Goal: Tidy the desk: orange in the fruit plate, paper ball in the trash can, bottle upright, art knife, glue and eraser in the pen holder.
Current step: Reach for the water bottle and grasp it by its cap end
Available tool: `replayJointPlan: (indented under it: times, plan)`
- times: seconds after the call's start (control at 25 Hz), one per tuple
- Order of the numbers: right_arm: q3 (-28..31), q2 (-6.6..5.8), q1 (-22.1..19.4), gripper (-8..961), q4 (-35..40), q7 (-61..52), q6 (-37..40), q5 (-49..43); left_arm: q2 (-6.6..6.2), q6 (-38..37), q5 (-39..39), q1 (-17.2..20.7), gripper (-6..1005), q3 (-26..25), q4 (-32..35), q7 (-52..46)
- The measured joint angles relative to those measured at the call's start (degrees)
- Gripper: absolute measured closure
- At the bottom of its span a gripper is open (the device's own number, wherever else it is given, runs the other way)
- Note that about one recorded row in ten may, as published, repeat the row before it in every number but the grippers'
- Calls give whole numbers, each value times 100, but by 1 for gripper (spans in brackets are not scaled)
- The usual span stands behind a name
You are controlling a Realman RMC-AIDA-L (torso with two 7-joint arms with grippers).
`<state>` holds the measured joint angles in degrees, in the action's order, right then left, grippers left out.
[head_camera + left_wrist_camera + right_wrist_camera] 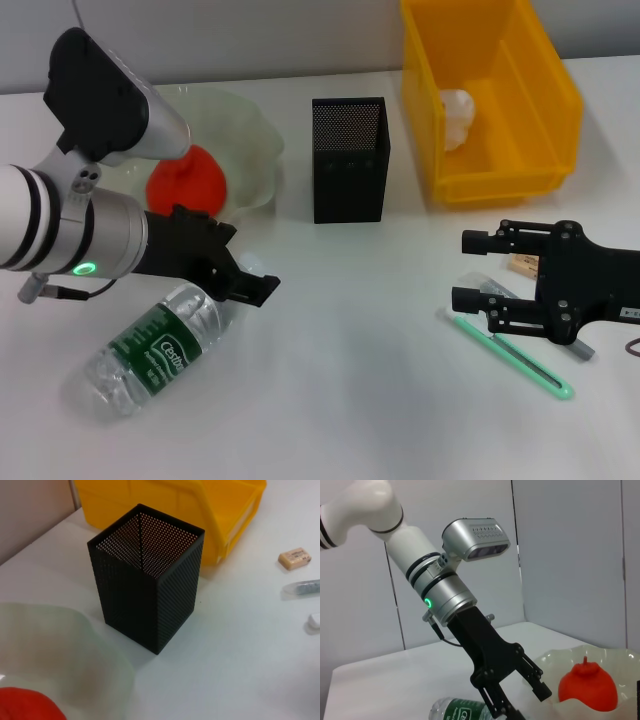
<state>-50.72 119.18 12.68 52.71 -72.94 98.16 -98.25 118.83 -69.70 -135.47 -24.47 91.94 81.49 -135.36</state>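
The bottle (155, 345) is lying on its side at near left, the left gripper (243, 279) hovering released over its cap end. The right gripper (478, 270) is waiting spread at near right.

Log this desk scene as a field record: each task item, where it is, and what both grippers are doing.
orange: in the fruit plate
paper ball: inside the trash can
bottle: lying on its side on the table
eraser: on the table, outside the pen holder
left gripper: open, over the bottle's cap end
right gripper: open, above the green art knife
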Motion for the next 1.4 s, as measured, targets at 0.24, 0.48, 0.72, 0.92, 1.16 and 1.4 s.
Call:
replayJointPlan:
  times: [0.24, 0.48, 0.72, 0.92, 1.16, 1.4]
  plan:
    - [1, 0, -1, 300, -7, -14, -4, 6, 0, 136, -4, -23, 244, 79, -178, -5]
    - [1, 9, -19, 301, -7, -21, 11, 9, 0, 267, -11, -64, 246, 161, -367, -42]
    - [10, 9, -45, 300, -7, -29, 50, 9, 0, 411, -172, -233, 247, 284, -687, -217]
    - [10, 9, -57, 300, -7, -32, 54, 14, 7, 651, -264, -275, 249, 421, -820, -238]
    - [10, 9, -61, 301, -7, -43, 58, 17, 9, 785, -279, -258, 251, 429, -866, -238]
    - [10, 13, -64, 300, -7, -49, 62, 17, 9, 798, -283, -266, 253, 430, -901, -238]
